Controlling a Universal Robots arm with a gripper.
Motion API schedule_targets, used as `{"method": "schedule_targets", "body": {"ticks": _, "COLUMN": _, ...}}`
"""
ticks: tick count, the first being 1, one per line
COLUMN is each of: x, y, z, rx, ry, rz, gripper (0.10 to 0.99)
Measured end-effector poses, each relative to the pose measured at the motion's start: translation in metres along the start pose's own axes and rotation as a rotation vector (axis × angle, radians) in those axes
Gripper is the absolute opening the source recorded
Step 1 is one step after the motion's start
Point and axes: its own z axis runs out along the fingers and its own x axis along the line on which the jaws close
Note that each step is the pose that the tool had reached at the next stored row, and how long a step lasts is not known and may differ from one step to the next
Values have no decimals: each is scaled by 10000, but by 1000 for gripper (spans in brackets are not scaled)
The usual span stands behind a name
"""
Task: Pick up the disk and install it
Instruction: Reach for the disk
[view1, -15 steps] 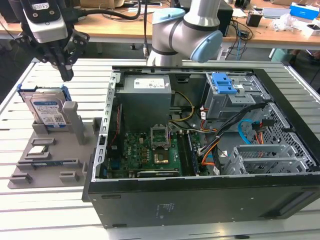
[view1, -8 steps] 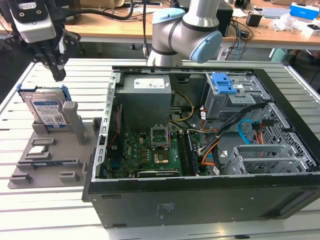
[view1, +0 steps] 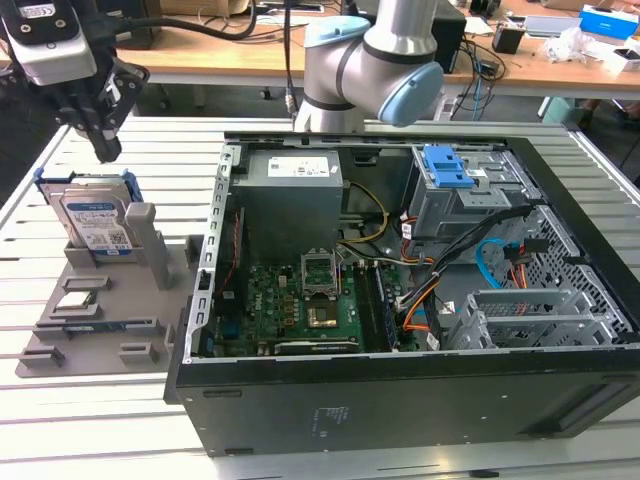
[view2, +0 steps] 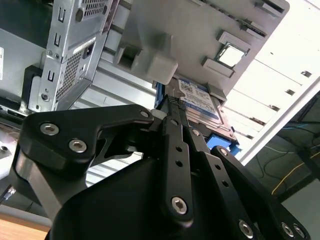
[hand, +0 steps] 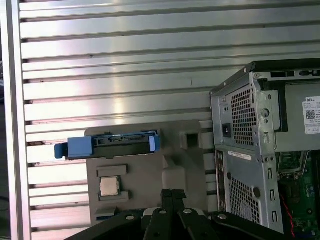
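The disk (view1: 95, 225) is a silver drive with a white-and-blue label in a blue caddy, standing on edge in a slot of the grey holder (view1: 150, 260) on the exterior view's left. My gripper (view1: 103, 150) hangs a little above its top edge, apart from it, fingers shut with nothing between them. The first wrist view looks down on the disk (hand: 112, 145) edge-on, with the fingertips (hand: 168, 196) together over the holder. In the second wrist view the fingers (view2: 175, 150) point toward the disk (view2: 202, 102).
An open computer case (view1: 420, 380) lies on the slatted metal table (view1: 120, 440). Inside it a grey drive cage carries a blue latch (view1: 450, 165). A small square chip (view1: 75, 300) sits on the holder. The arm's base (view1: 340, 70) stands behind the case.
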Motion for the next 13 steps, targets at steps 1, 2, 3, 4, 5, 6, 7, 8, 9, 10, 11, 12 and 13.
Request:
{"method": "schedule_targets", "body": {"ticks": 1, "x": 14, "y": -1, "z": 0, "rx": 0, "ry": 0, "rz": 0, "gripper": 102}}
{"method": "schedule_targets", "body": {"ticks": 2, "x": 25, "y": -2, "z": 0, "rx": -1, "ry": 0, "rz": 0, "gripper": 102}}
{"method": "schedule_targets", "body": {"ticks": 3, "x": 65, "y": -5, "z": -2, "rx": 0, "ry": 0, "rz": -1, "gripper": 102}}
{"method": "schedule_targets", "body": {"ticks": 4, "x": 82, "y": -6, "z": -2, "rx": -1, "ry": 0, "rz": 0, "gripper": 102}}
{"method": "schedule_targets", "body": {"ticks": 5, "x": 105, "y": -8, "z": -3, "rx": 0, "ry": 0, "rz": 1, "gripper": 102}}
{"method": "schedule_targets", "body": {"ticks": 6, "x": 125, "y": -9, "z": -3, "rx": 0, "ry": 0, "rz": 1, "gripper": 102}}
{"method": "schedule_targets", "body": {"ticks": 7, "x": 153, "y": -11, "z": -4, "rx": 0, "ry": -1, "rz": 0, "gripper": 102}}
{"method": "schedule_targets", "body": {"ticks": 8, "x": 165, "y": -12, "z": -4, "rx": 0, "ry": 0, "rz": 0, "gripper": 102}}
{"method": "schedule_targets", "body": {"ticks": 9, "x": 177, "y": -13, "z": -5, "rx": 0, "ry": 0, "rz": 0, "gripper": 102}}
{"method": "schedule_targets", "body": {"ticks": 10, "x": 187, "y": -14, "z": -5, "rx": 0, "ry": 0, "rz": 0, "gripper": 102}}
{"method": "schedule_targets", "body": {"ticks": 11, "x": 200, "y": -15, "z": -5, "rx": 0, "ry": 0, "rz": 0, "gripper": 102}}
{"method": "schedule_targets", "body": {"ticks": 12, "x": 213, "y": -16, "z": -6, "rx": 0, "ry": 0, "rz": 0, "gripper": 102}}
{"method": "schedule_targets", "body": {"ticks": 13, "x": 226, "y": -17, "z": -6, "rx": -1, "ry": 0, "rz": 0, "gripper": 102}}
